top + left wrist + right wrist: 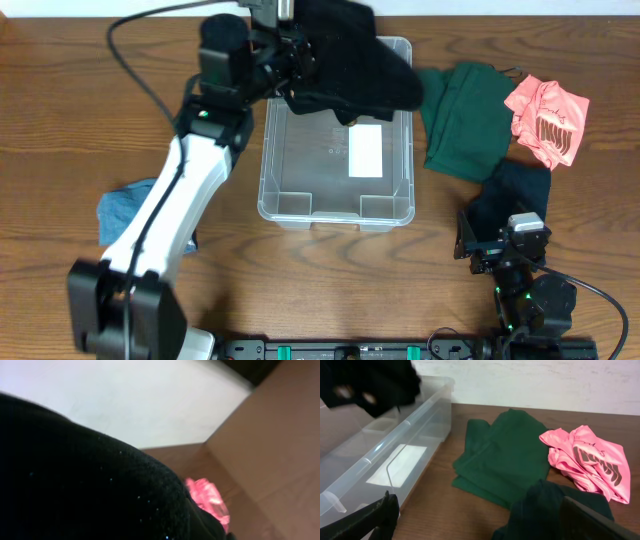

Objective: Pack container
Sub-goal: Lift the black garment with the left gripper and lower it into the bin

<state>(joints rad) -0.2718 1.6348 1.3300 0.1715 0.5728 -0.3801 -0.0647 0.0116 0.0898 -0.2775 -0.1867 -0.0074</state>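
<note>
The clear container stands mid-table with a white label on its base. My left gripper is shut on a black garment and holds it above the container's far end. The garment covers the lower left of the left wrist view and hides the fingers there. My right gripper is open and empty at the front right, low over a dark garment. In the right wrist view the container is at the left and the dark garment lies between my open fingers.
A green garment and a pink garment lie right of the container; both show in the right wrist view. A blue cloth lies at the left under my left arm.
</note>
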